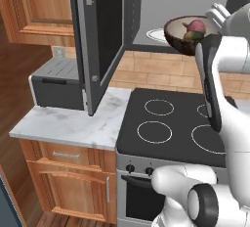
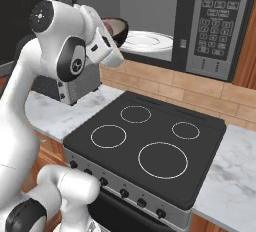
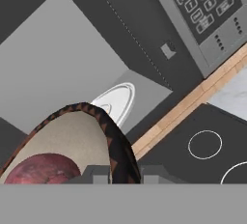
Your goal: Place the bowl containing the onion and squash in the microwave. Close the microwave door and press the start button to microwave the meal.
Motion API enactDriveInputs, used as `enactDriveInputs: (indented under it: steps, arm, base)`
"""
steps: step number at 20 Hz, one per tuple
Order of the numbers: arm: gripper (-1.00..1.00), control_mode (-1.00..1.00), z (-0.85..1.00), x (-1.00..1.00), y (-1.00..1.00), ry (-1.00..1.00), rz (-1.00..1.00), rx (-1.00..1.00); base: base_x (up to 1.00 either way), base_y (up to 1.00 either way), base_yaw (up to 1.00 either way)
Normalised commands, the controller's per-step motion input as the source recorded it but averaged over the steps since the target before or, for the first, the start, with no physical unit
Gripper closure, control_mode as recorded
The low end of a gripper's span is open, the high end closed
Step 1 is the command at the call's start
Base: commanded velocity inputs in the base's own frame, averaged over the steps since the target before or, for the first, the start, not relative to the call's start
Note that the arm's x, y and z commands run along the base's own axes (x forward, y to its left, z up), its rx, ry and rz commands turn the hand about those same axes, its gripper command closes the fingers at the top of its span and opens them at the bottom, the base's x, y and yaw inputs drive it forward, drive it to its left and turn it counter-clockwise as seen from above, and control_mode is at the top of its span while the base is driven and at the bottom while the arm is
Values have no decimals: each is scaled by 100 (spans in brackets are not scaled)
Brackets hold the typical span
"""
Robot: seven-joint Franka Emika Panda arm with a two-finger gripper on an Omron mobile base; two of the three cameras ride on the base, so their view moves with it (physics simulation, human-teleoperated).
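The dark brown bowl [image 1: 181, 34] hangs in the air right at the mouth of the microwave [image 2: 150, 21], above the back edge of the stove, its tan inside showing. In it sit the reddish-purple onion [image 1: 196, 26] and the green-and-orange squash [image 1: 192, 35], side by side. The microwave door [image 1: 100, 37] stands swung wide open to the left, and the white turntable plate [image 2: 146, 41] lies bare inside the grey cavity.

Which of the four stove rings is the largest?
The ring at the front right of the stove, nearest the marble counter; the other three are clearly smaller.
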Motion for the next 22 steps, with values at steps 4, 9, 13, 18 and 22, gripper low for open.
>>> enactDriveInputs:
  steps: [4, 9, 13, 18, 22]
  arm:
    - [100, -100, 5, 45, -19, 7, -4, 0]
    - [100, -100, 0, 42, -11, 5, 0, 0]
    - [100, -100, 0, 49, -16, 3, -1, 3]
    - [100, -100, 0, 52, -19, 0, -8, 11]
    - [100, -100, 0, 54, -21, 0, -12, 11]
  base:
    - [0, 0, 0]
    - [0, 0, 0]
    - [0, 0, 0]
    - [0, 0, 0]
    - [0, 0, 0]
